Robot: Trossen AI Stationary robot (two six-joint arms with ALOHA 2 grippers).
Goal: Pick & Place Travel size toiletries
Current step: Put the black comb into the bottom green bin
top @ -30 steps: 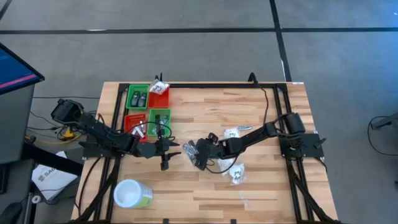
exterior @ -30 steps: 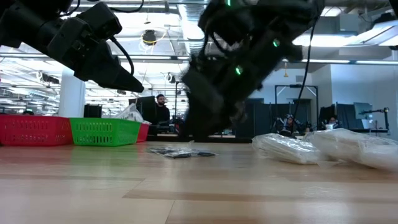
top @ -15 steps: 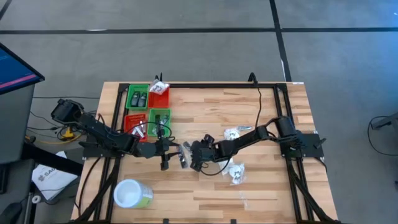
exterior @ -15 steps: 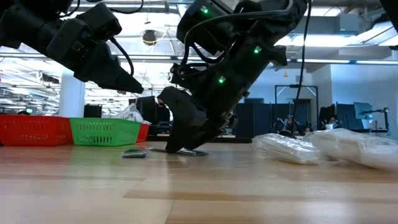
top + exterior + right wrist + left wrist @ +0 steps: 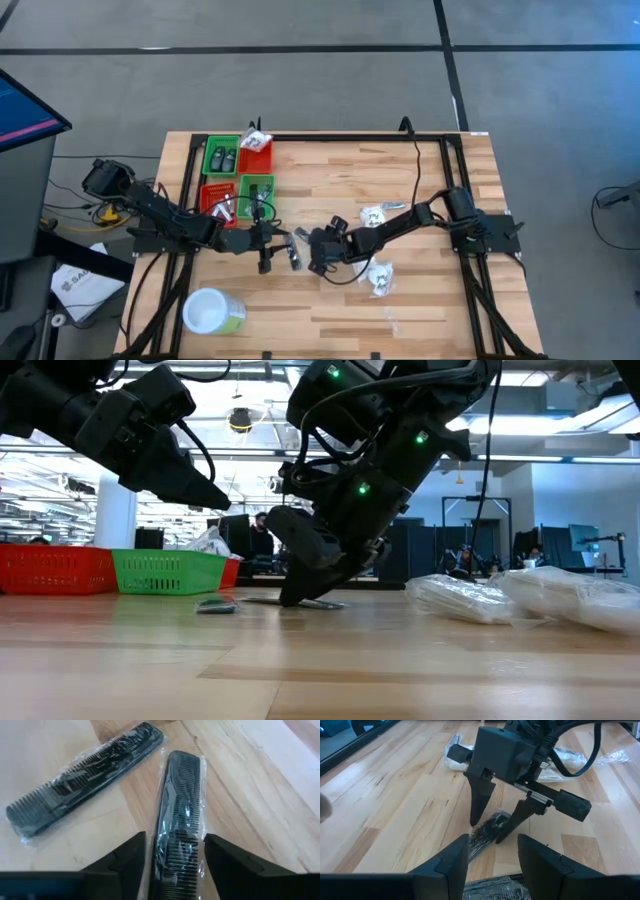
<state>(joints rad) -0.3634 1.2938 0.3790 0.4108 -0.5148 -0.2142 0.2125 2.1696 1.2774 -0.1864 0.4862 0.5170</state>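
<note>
Two black combs in clear wrappers lie flat on the wood. In the right wrist view one comb (image 5: 179, 827) lies between the fingers of my open right gripper (image 5: 175, 862), and the other comb (image 5: 85, 785) lies beyond it, toward my left arm. The left wrist view shows the right gripper (image 5: 490, 827) pointing down over its comb (image 5: 487, 827). My left gripper (image 5: 492, 865) is open and hovers above the second comb (image 5: 495, 887). From above, my left gripper (image 5: 270, 250) and right gripper (image 5: 310, 252) nearly face each other at mid-table. White crinkly packets (image 5: 375, 213) (image 5: 380, 278) lie to the right. My right gripper comes from above, pointing down, with its open fingers (image 5: 477, 810) either side of the wrapped comb's toothed length (image 5: 175, 845) and lying across it. The comb lies flat on the table. Whether the fingers touch the wrapper, I cannot tell.
Small red and green bins (image 5: 240, 175) holding a few items stand at the far left. A white-lidded green tub (image 5: 210, 312) stands near the near-left edge. In the low view the packets (image 5: 460, 598) (image 5: 570, 595) lie on the right. Bare wood stretches along the far side.
My right gripper has moved toward the table's left and come down, with its fingertips now at the tabletop over the combs. One comb has slid along the table toward my left gripper and lies apart from the other.
</note>
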